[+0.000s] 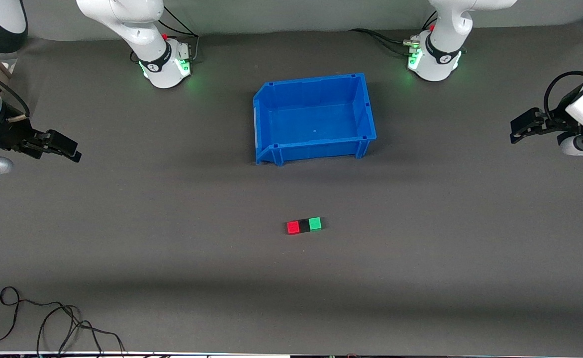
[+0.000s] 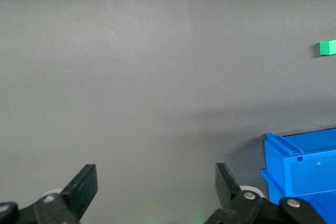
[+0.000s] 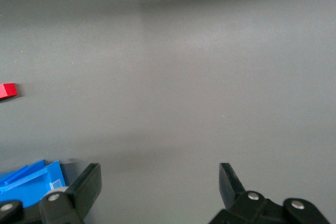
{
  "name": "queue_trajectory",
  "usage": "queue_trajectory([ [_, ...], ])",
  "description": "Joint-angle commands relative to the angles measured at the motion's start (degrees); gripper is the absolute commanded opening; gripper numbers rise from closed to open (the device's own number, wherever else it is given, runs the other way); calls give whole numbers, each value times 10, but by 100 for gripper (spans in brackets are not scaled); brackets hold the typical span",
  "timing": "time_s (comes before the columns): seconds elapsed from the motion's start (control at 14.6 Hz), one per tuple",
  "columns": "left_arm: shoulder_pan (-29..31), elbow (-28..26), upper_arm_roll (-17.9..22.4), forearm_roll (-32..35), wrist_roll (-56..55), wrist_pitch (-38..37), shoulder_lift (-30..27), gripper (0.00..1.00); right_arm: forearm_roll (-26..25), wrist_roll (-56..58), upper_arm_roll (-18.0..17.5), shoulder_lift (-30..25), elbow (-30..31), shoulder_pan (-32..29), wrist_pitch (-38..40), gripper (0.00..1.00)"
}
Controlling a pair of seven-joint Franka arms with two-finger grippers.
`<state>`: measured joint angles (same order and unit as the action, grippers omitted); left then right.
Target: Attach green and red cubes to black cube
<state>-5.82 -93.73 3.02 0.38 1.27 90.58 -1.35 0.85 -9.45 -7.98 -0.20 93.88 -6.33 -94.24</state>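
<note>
Jaws wide apart and empty on both sides: left gripper (image 2: 152,187) hangs over bare mat at its end, right gripper (image 3: 160,184) likewise. Well clear of both, red cube (image 1: 293,227), black cube (image 1: 304,225) and green cube (image 1: 315,223) sit touching in a row, nearer the camera than the blue bin (image 1: 263,119).

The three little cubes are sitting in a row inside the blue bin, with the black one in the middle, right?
Not quite. The red cube, black cube and green cube do sit in a row, black in the middle, but on the mat, nearer the front camera than the blue bin. The front view shows it.
</note>
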Motion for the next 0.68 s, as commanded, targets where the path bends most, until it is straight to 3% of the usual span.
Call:
queue_trajectory([
  [0.0,-6,14,4,10,-6,-14,2,100,-6,-7,16,4,-5,19,5,99],
  [0.27,-7,14,4,10,-5,-13,2,100,-8,-9,43,7,-5,49,5,99],
  [0.62,-7,16,3,10,1,-13,2,100,-9,-3,45,8,-5,49,5,99],
])
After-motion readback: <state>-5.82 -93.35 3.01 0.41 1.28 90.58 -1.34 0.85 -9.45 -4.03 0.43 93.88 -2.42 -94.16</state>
